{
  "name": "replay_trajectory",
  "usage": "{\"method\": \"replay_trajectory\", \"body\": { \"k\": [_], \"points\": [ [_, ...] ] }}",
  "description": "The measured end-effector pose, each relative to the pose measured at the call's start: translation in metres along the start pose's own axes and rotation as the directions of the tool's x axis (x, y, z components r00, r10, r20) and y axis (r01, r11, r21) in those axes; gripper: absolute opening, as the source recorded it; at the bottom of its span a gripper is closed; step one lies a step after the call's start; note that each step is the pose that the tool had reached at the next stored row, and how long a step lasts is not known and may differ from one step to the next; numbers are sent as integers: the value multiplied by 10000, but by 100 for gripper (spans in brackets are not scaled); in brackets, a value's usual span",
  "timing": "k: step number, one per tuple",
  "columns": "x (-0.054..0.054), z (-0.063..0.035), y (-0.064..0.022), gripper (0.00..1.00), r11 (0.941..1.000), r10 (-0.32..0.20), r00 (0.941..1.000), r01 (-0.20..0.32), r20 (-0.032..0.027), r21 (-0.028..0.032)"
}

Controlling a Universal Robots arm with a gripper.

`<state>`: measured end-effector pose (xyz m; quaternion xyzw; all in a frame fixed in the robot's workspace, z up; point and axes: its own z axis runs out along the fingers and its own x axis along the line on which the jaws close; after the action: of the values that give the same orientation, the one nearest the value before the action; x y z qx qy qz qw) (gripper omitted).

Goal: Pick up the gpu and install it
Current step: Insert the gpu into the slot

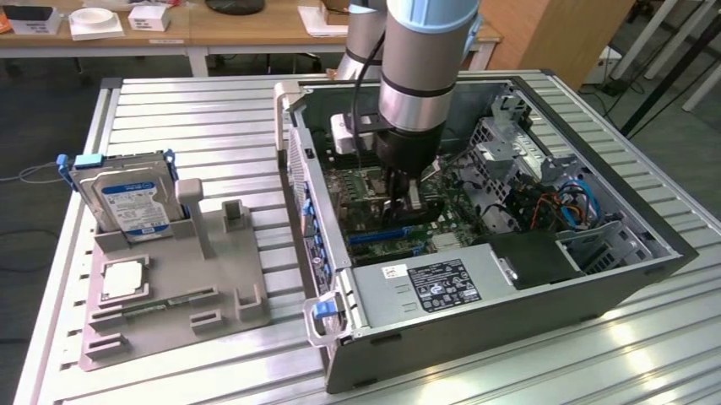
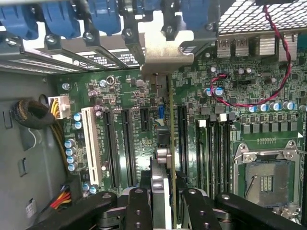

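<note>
**GPU (image 2: 162,182) clamped edge-on inside the open case**

The gripper (image 2: 163,203) is closed on the GPU, with a black finger (image 2: 136,211) pressed against each face of the thin card. The card stands on edge over the green motherboard (image 2: 120,91), in line with the long black slots. Its silvery bracket meets the case's rear openings by the blue clips (image 2: 103,14). I cannot tell whether it is seated.

In the exterior view the arm reaches down into the case (image 1: 485,333), which lies open on the slatted table (image 1: 192,118). The power supply carries a black label (image 1: 443,284) with white print too small to read. Toward the exterior view's left, a grey holder (image 1: 219,287) keeps the hard drive (image 1: 127,198), whose blue-and-white label is illegible, and the square CPU chip (image 1: 121,280).
</note>
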<state>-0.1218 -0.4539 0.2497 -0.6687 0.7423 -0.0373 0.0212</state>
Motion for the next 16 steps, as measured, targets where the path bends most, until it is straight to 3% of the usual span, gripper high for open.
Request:
{"method": "replay_trajectory", "body": {
  "k": [16],
  "points": [
    [4,21,22,29,10000,90,10000,-90,-7,-2]
  ]
}}
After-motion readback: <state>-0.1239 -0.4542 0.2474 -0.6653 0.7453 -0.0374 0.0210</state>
